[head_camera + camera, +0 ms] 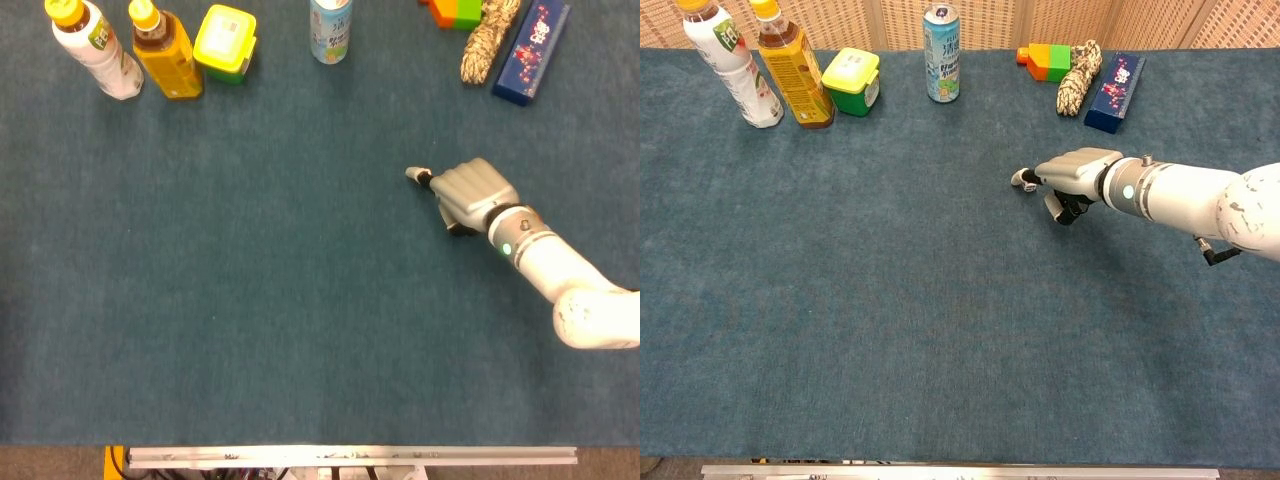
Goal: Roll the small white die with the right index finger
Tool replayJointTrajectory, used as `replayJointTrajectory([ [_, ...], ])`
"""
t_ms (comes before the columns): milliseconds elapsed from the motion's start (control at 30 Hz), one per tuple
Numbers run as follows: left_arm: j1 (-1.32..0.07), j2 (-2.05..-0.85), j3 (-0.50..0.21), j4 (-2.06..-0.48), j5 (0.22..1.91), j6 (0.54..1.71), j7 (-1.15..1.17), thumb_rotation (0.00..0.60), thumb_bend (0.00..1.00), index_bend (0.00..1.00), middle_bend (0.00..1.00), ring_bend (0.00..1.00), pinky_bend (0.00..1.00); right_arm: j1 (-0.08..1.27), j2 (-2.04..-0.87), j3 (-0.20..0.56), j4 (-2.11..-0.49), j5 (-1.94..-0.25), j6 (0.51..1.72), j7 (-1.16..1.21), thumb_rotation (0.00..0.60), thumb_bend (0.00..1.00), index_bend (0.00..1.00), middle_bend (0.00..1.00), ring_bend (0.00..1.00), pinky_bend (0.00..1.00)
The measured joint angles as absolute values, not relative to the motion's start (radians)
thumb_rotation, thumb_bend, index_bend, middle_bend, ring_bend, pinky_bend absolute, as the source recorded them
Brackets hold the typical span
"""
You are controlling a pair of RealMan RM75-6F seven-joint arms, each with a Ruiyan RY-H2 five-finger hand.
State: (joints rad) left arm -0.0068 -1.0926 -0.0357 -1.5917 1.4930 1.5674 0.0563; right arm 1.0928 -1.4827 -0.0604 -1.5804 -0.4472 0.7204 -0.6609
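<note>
My right hand (478, 195) lies low over the blue table cloth, right of the middle. Its index finger (428, 178) points left while the other fingers are curled in, and it holds nothing. A small white die (412, 173) shows right at the tip of that finger, partly covered by it. In the chest view the die (1020, 179) sits under the fingertip of the same hand (1077, 175); whether finger and die touch I cannot tell. My left hand is in neither view.
Along the far edge stand a white bottle (95, 45), an amber bottle (165, 52), a yellow-green box (226, 42) and a can (331, 30). At the far right lie coloured blocks (455, 12), a rope bundle (490, 40) and a blue box (531, 50).
</note>
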Motion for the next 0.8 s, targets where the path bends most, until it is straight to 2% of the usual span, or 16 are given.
replayJointTrajectory([
  [467, -0.010, -1.097, -0.037, -1.585, 1.491, 1.559, 0.058, 0.600, 0.20, 0.19, 0.22, 0.24, 0.08, 1.064, -1.395, -0.122, -1.679, -0.462, 0.795, -0.633, 0.600, 0.89, 0.00, 1.00, 1.00, 1.00],
  [800, -0.012, -1.099, -0.038, -1.588, 1.492, 1.557, 0.063, 0.600, 0.20, 0.19, 0.22, 0.24, 0.08, 1.011, -1.346, -0.117, -1.718, -0.564, 0.828, -0.571, 0.600, 0.89, 0.00, 1.00, 1.00, 1.00],
])
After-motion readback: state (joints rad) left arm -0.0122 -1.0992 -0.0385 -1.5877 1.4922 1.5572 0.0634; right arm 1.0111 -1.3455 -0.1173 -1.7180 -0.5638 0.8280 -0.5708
